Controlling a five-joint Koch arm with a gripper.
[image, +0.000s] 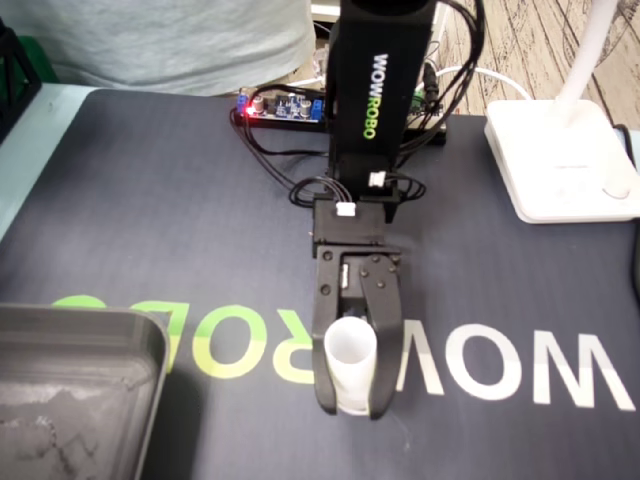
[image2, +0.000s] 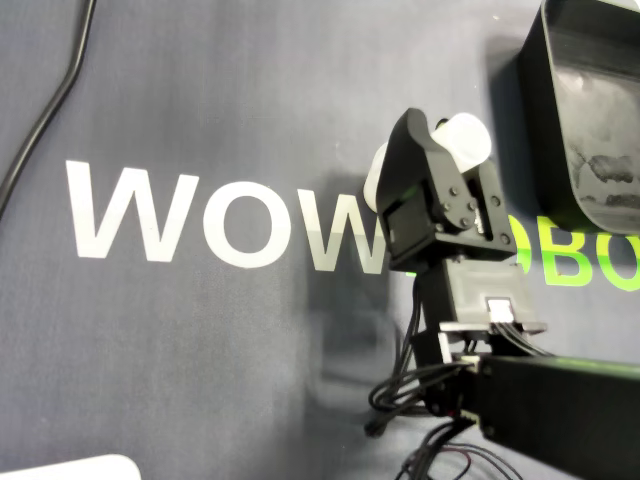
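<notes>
Holding: my hand (image: 353, 408) has its two black jaws closed against a white cup (image: 350, 348), one jaw on each side of it, both touching its wall.
Cup: upright with the open mouth facing up in the fixed view; in the overhead view (image2: 468, 140) one jaw lies across it, so white shows on either side of that jaw.
Cup's place: over the dark mat (image: 150, 230), between the green "R" and the white "W" of the printed lettering (image: 500, 365), near the front edge of the fixed view.
Contact with mat: I cannot say for sure; the cup's base looks level with the jaw tips, and it may be resting on the mat or sitting just clear of it.
Arm: the black upper link (image: 375, 90) reaches from the back of the mat toward the camera, wires looping at the wrist.
Tray: a grey tray (image: 70, 380) sits at the lower left of the fixed view, well apart from the cup; the overhead view shows its wall (image2: 545, 110) at upper right, near the hand.
Lamp base: white (image: 555, 160), at the right of the mat beside the arm.
Board: a small circuit board (image: 285, 105) with a red light, at the mat's back edge.
Counter: pale blue (image: 40, 130), showing at the left of the mat.
</notes>
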